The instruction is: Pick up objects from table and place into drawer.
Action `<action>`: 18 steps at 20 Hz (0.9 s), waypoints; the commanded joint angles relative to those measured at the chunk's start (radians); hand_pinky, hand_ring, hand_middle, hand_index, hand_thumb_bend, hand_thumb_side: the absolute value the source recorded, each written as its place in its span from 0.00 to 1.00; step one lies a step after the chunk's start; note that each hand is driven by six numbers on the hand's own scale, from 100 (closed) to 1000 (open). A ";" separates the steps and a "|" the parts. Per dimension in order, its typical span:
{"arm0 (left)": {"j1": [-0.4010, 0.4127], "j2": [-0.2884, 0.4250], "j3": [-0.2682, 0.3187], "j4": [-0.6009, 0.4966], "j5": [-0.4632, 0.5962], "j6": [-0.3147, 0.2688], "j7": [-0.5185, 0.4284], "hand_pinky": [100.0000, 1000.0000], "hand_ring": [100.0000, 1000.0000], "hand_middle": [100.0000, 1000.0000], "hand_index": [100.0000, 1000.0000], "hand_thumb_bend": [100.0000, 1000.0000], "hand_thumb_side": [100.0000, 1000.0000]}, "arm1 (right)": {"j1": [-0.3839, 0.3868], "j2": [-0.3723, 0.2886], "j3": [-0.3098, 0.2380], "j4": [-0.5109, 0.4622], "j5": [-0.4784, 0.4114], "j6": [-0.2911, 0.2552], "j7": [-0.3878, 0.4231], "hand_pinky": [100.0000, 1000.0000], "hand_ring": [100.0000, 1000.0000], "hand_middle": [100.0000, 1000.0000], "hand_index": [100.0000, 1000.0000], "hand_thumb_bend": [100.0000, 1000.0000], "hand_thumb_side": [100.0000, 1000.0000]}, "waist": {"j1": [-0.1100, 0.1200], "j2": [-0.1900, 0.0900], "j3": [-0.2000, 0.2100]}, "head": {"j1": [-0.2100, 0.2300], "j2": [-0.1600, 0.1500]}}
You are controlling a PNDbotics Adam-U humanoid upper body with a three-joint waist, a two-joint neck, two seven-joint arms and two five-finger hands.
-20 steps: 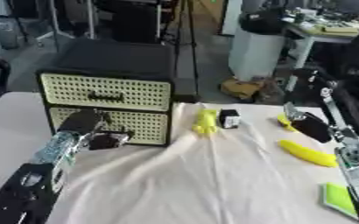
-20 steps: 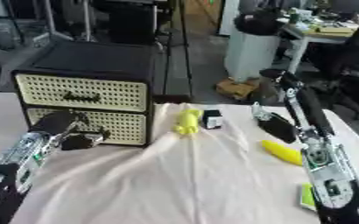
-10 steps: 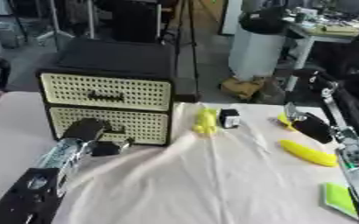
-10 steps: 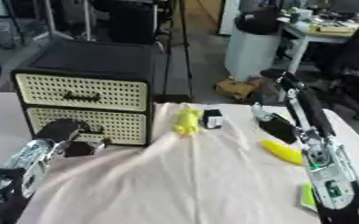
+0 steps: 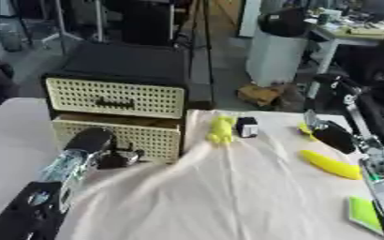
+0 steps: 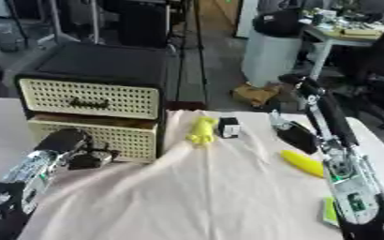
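Fingers (image 5: pixel 123 158) of the robot's left hand (image 5: pixel 105 150) curl in against the face of the lower drawer (image 5: pixel 117 136), apparently hooked on its handle, with the drawer standing a little proud of the black-topped cabinet (image 5: pixel 117 70) above it; from where one stands this reads as the pull that must come before anything can be dropped inside. The upper drawer (image 5: pixel 117 97) sits flush and shut. Whether the fingers truly close round the handle cannot be seen, since the hand itself covers it, and the inside of the lower drawer is out of sight. The things to be stowed lie on the cream cloth (image 5: pixel 228 187) to the cabinet's right: a yellow toy-like shape (image 5: pixel 221 129) just beside a small black-and-white box (image 5: pixel 246 127), a yellow banana-like piece (image 5: pixel 330 164) further right, and a green flat item (image 5: pixel 363 212) cut off at the lower right edge. The right hand (image 6: pixel 295 136) hangs over the cloth near the banana-like piece, well apart from the drawers, seemingly waiting its turn; its dark bulk hides how its fingers stand, so that cannot be told. A second yellow scrap peeps out behind that hand, too covered to name.
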 commanded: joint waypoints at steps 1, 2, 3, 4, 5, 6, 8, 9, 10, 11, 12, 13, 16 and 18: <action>0.002 0.027 -0.007 -0.080 0.016 -0.012 -0.048 0.00 0.00 0.00 0.50 0.47 1.00 | -0.018 -0.019 -0.010 -0.007 0.000 -0.001 -0.004 0.82 0.84 0.81 0.87 0.00 0.48 | 0.004 -0.011 0.003 | -0.008 -0.003; 0.014 0.029 -0.011 -0.103 0.022 -0.017 -0.064 0.00 0.00 0.00 0.52 0.47 1.00 | -0.017 -0.021 -0.011 -0.007 0.000 0.000 -0.004 0.82 0.84 0.81 0.86 0.00 0.48 | 0.005 -0.012 0.005 | -0.010 -0.003; 0.027 0.029 -0.016 -0.126 0.030 -0.024 -0.080 0.00 0.00 0.00 0.52 0.47 1.00 | -0.017 -0.022 -0.011 -0.007 0.000 0.000 -0.005 0.82 0.84 0.81 0.86 0.00 0.48 | 0.005 -0.012 0.007 | -0.012 -0.002; 0.041 0.028 -0.021 -0.149 0.038 -0.031 -0.096 0.00 0.00 0.00 0.53 0.47 1.00 | -0.016 -0.023 -0.012 -0.007 0.001 0.001 -0.006 0.82 0.84 0.81 0.86 0.00 0.48 | 0.006 -0.013 0.008 | -0.014 -0.002; 0.059 0.026 -0.027 -0.174 0.050 -0.039 -0.112 0.00 0.00 0.00 0.53 0.47 1.00 | -0.016 -0.024 -0.012 -0.007 0.001 0.001 -0.006 0.82 0.84 0.81 0.87 0.00 0.48 | 0.007 -0.014 0.011 | -0.017 -0.003; 0.076 0.025 -0.033 -0.198 0.061 -0.046 -0.127 0.00 0.00 0.00 0.54 0.47 1.00 | -0.015 -0.025 -0.013 -0.007 0.001 0.001 -0.006 0.82 0.84 0.81 0.87 0.00 0.48 | 0.008 -0.015 0.012 | -0.019 -0.004; 0.116 0.026 -0.047 -0.246 0.082 -0.060 -0.157 0.00 0.00 0.00 0.55 0.47 1.00 | -0.014 -0.027 -0.013 -0.007 0.002 0.001 -0.006 0.82 0.84 0.81 0.87 0.00 0.48 | 0.010 -0.016 0.016 | -0.025 -0.005; 0.138 0.028 -0.056 -0.269 0.091 -0.066 -0.172 0.00 0.00 0.00 0.56 0.47 1.00 | -0.013 -0.028 -0.014 -0.007 0.003 0.002 -0.007 0.82 0.84 0.81 0.87 0.00 0.48 | 0.012 -0.016 0.018 | -0.027 -0.005; 0.161 0.031 -0.062 -0.296 0.099 -0.071 -0.189 0.00 0.00 0.00 0.57 0.47 1.00 | -0.013 -0.030 -0.015 -0.007 0.003 0.003 -0.007 0.82 0.84 0.81 0.87 0.00 0.48 | 0.013 -0.017 0.020 | -0.029 -0.006; 0.185 0.034 -0.071 -0.321 0.106 -0.076 -0.205 0.00 0.00 0.00 0.57 0.47 1.00 | -0.012 -0.031 -0.016 -0.007 0.003 0.003 -0.008 0.82 0.84 0.81 0.87 0.00 0.48 | 0.015 -0.017 0.022 | -0.030 -0.007; 0.210 0.037 -0.079 -0.347 0.113 -0.082 -0.221 0.00 0.00 0.00 0.58 0.47 1.00 | -0.012 -0.032 -0.016 -0.007 0.004 0.004 -0.008 0.82 0.84 0.81 0.87 0.00 0.48 | 0.016 -0.018 0.023 | -0.032 -0.008; 0.233 0.041 -0.085 -0.375 0.119 -0.088 -0.238 0.00 0.00 0.00 0.58 0.47 1.00 | -0.011 -0.032 -0.016 -0.008 0.004 0.004 -0.008 0.82 0.84 0.81 0.87 0.00 0.48 | 0.018 -0.019 0.025 | -0.034 -0.007; 0.290 0.062 -0.094 -0.459 0.143 -0.100 -0.278 0.00 0.00 0.00 0.59 0.46 1.00 | -0.011 -0.034 -0.016 -0.008 0.005 0.004 -0.007 0.82 0.84 0.81 0.87 0.00 0.48 | 0.021 -0.019 0.027 | -0.037 -0.008; 0.325 0.082 -0.096 -0.518 0.162 -0.102 -0.290 0.00 0.00 0.00 0.60 0.46 1.00 | -0.010 -0.037 -0.016 -0.008 0.005 0.005 -0.008 0.82 0.84 0.81 0.86 0.00 0.48 | 0.024 -0.018 0.028 | -0.038 -0.007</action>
